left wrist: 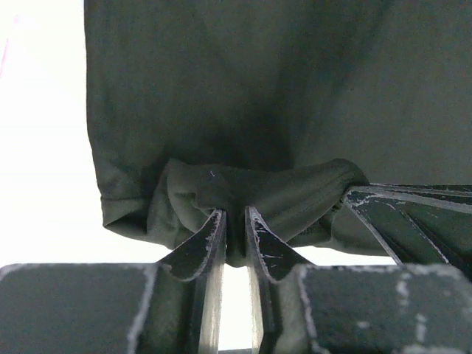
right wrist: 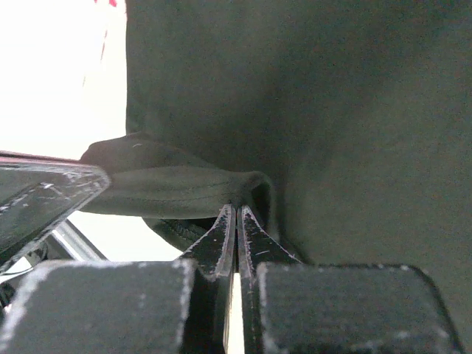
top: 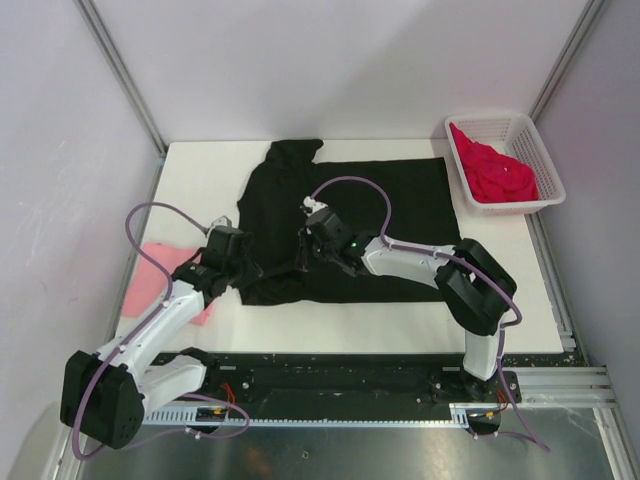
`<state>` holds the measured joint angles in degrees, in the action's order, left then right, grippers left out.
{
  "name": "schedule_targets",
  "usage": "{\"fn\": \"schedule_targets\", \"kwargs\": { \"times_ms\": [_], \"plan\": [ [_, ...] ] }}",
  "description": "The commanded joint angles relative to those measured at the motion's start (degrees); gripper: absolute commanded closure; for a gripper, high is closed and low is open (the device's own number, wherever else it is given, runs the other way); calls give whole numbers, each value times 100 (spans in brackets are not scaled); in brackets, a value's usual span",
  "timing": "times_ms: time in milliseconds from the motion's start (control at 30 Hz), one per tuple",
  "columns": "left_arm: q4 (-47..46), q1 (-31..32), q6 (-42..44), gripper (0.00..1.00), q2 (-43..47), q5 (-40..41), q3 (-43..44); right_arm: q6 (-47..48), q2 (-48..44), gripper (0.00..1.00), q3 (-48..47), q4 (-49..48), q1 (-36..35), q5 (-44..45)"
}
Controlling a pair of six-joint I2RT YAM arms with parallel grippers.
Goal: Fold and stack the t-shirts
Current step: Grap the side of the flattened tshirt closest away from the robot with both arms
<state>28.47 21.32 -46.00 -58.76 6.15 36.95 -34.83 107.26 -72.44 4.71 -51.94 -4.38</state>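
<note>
Plainly the black t-shirt point(top: 345, 215) is the one being worked: it lies spread on the desk point(top: 200, 165), just beside the basket point(top: 545, 150), mostly flat with its collar at the left edge. The left hand point(left wrist: 236, 214) is pinched tight on a bunched fold of it at the corner farthest from the basket. The right hand point(right wrist: 237, 210) is clamped on another raised fold, nearer the basket along the same near edge. I judge this to be the start of the first fold, with no crease laid yet. The pink t-shirt point(top: 160, 265) lies folded beside the black one, well apart from the basket. The red t-shirt point(top: 495, 175) sits crumpled inside the basket. Only the pink t-shirt looks folded, so most of the task remains.
</note>
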Motion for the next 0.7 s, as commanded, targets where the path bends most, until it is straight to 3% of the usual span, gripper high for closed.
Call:
{"fn": "schedule_targets", "kwargs": {
  "times_ms": [0,267,333,400,533,667],
  "plan": [
    [-173,-134,265,79,-192,-56,436,139,-179,100,-366,233,162,315],
    [-521,-323,171,79,-813,-8,729,270,82,100,-690,429,373,432],
    [-677,-386,129,76,-1001,5,786,318,189,96,-773,483,421,437],
    [-870,-458,116,69,-1213,-16,857,376,293,87,-857,561,463,587],
    [-1375,-656,285,40,-1704,-260,1092,473,424,67,-1007,819,605,827],
    [-1425,-759,499,34,-2092,-507,1368,548,395,59,-1029,1076,689,956]
  ]
}}
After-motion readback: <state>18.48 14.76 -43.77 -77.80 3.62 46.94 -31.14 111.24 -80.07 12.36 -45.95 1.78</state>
